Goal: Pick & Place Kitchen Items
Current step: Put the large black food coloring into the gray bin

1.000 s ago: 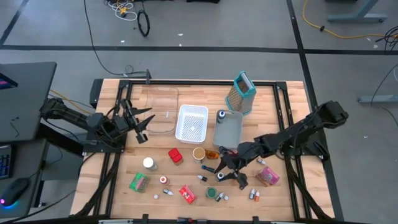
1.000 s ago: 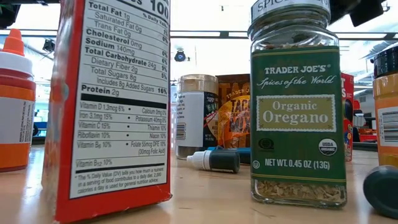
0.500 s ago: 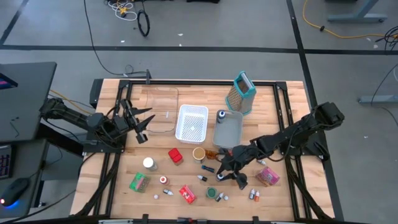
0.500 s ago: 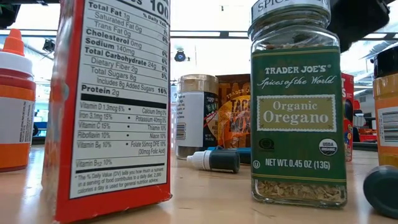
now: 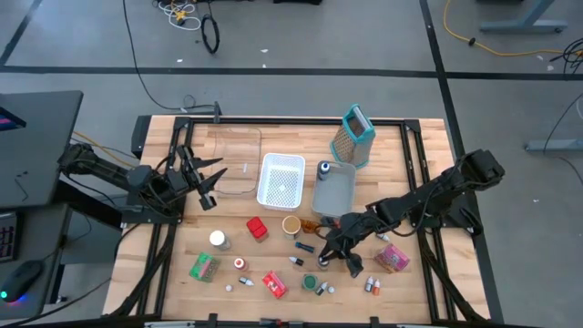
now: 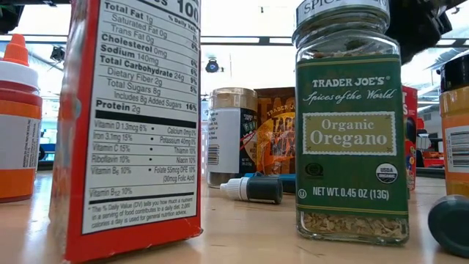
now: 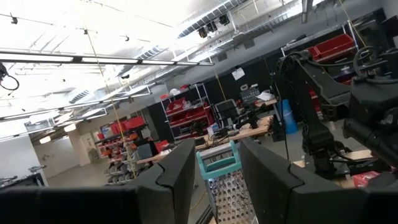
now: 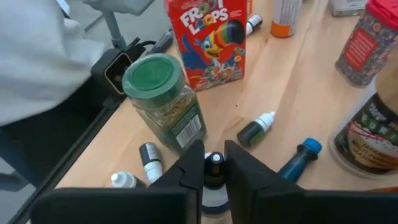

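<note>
Pick step, it seems: the right gripper (image 5: pixel 333 258) is held low near the surface's front edge, fingers closed at a small bottle (image 8: pixel 213 163). Next they'd need lifting. The left gripper (image 5: pixel 206 178) is parked, fingers apart.

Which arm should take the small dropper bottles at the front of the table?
Right. Its tool is right over a small bottle near the oregano jar; the left tool waits by the clear bin, far off.
</note>
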Tool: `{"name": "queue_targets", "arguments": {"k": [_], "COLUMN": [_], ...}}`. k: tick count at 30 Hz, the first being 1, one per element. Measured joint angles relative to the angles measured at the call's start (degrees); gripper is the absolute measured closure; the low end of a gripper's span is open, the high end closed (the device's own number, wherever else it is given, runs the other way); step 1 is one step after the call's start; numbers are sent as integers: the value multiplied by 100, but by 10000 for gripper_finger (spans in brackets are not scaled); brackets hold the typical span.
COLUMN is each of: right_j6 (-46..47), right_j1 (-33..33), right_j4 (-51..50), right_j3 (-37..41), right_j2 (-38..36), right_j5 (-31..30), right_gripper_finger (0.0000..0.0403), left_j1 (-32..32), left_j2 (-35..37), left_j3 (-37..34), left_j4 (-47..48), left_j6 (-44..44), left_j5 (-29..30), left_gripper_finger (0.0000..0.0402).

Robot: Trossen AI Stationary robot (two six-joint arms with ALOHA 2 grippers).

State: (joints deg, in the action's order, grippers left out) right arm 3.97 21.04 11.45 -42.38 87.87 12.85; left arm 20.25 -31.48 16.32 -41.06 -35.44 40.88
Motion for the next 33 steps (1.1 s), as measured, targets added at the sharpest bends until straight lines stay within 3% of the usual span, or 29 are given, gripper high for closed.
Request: {"name": "queue_targets", "arguments": {"k": [6, 15, 25, 33], "right_j6": [-485, -1446, -1713, -1616], "right_j1": [2, -17, -269, -847], "right_j4": [666, 182, -1269, -2189], "right_j3": [-1, -3, -7, -7], "right_j2": [-246, -1301, -2671, -2941], "right_j5": [266, -18, -1607, -3452], "right_gripper_finger": [353, 356, 357, 357], "left_j1": [0, 0, 0, 2], "left_j2": [0, 0, 0, 0], "left_j3": [0, 0, 0, 0], "left_j4": [0, 2, 2, 0], "left_j6": [-11, -26, -59, -98], "left_j5": [0, 0, -2, 0], "left_gripper_finger": [264, 264, 264, 264]}}
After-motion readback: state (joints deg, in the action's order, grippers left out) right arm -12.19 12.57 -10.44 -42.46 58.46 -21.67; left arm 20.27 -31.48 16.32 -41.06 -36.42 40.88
